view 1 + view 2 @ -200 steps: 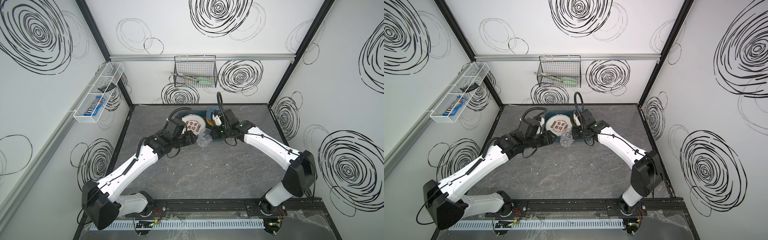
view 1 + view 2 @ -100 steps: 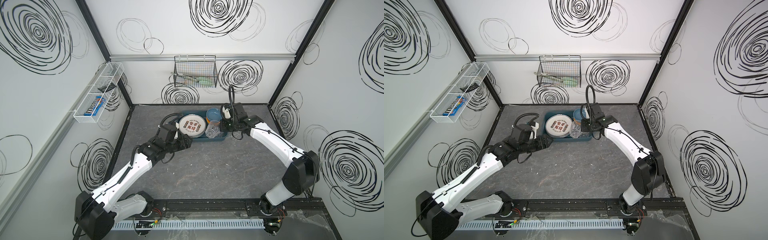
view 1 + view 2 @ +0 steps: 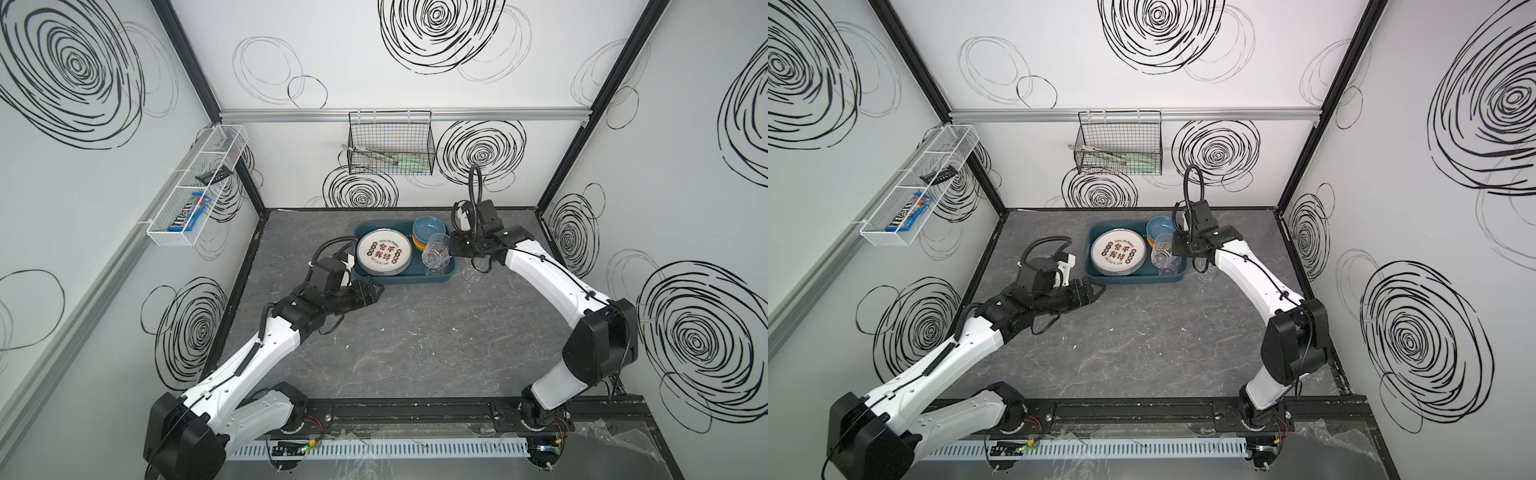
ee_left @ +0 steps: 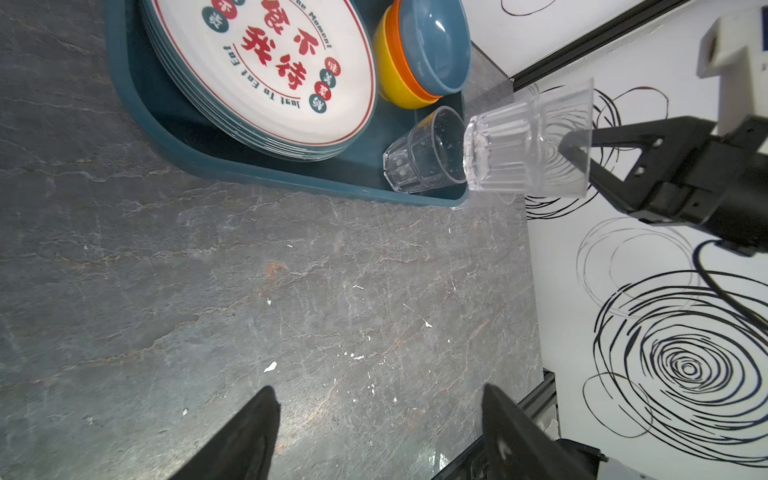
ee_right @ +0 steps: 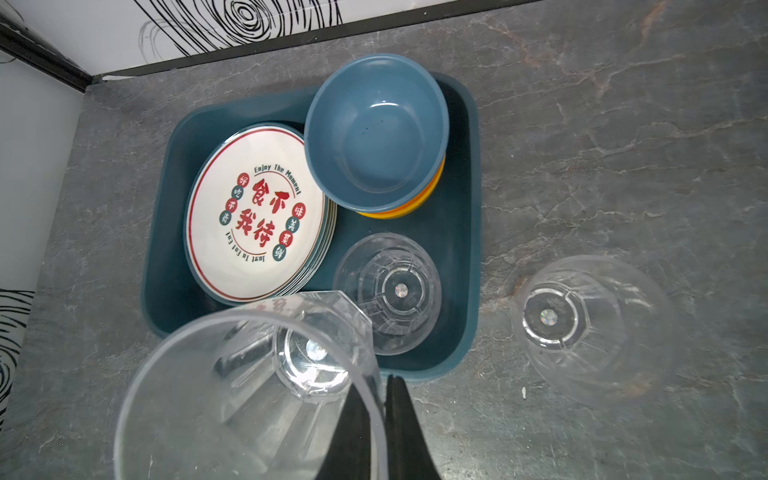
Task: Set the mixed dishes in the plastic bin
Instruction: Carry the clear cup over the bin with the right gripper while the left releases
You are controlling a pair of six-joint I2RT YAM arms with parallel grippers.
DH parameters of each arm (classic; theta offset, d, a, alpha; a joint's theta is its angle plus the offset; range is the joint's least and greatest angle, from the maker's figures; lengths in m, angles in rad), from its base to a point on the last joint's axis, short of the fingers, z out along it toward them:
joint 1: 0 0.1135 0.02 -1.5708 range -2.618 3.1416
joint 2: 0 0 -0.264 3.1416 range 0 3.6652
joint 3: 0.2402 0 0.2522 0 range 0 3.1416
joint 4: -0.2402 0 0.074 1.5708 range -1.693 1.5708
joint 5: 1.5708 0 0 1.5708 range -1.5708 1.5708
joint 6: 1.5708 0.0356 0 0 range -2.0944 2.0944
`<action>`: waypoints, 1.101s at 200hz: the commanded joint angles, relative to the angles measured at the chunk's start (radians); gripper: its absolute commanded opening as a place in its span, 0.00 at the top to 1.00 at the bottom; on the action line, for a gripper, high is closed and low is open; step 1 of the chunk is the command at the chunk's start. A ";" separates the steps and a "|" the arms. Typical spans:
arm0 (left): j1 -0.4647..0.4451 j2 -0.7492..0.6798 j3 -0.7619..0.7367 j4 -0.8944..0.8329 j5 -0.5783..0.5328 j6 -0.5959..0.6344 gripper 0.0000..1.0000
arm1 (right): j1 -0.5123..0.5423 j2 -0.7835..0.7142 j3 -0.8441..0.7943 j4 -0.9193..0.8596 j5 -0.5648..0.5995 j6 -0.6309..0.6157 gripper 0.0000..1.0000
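Farthest left, the left claw (image 4: 378, 419) hangs spread wide and empty above the grey marbled counter (image 3: 415, 340), just short of the dark teal rectangular plastic bin (image 3: 399, 279). Inside the bin, a stack of round white plates printed with red Chinese characters (image 3: 384, 253) fills the left half. Nested yellow, orange and blue bowls (image 3: 429, 228) sit at the far right, and a clear faceted tumbler (image 5: 388, 291) stands upright at the near right. Above that corner the right claw (image 4: 575, 151) pinches the rim of a second clear tumbler (image 4: 528, 141). A third clear tumbler (image 5: 590, 324) stands on the counter just right of the bin.
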 commanded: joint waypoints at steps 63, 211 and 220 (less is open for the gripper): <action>0.021 -0.023 -0.051 0.118 0.091 -0.033 0.16 | -0.047 0.046 0.061 0.004 0.015 0.012 1.00; 0.021 -0.011 -0.049 0.120 0.100 -0.032 0.15 | -0.063 0.159 0.153 -0.014 0.037 0.008 1.00; 0.023 -0.010 -0.051 0.120 0.102 -0.032 0.15 | -0.063 0.163 0.156 -0.016 0.039 0.007 1.00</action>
